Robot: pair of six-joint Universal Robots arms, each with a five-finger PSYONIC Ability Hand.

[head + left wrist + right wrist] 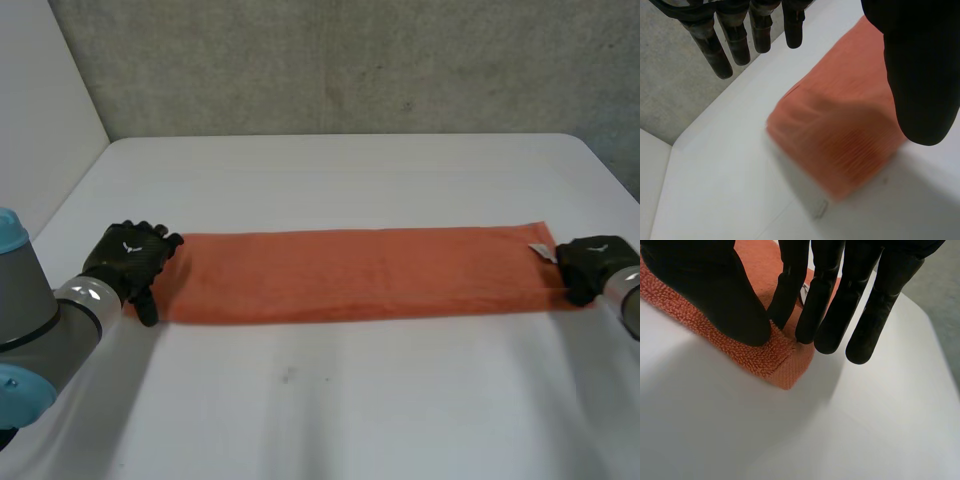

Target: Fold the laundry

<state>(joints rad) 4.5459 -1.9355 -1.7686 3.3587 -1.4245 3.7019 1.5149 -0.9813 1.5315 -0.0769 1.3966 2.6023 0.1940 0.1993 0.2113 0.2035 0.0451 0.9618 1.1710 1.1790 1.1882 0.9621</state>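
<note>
Across the middle of the table (340, 400) I saw the orange towel (360, 272) lying as a long strip; at its 9 o'clock end my left hand (125, 262) hung spread, at 3 o'clock my right hand (590, 265) pinched its corner.

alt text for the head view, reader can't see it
A long orange towel lies flat across a white table, the left hand at one short end and the right hand on the other, beside a small white tag.
</note>
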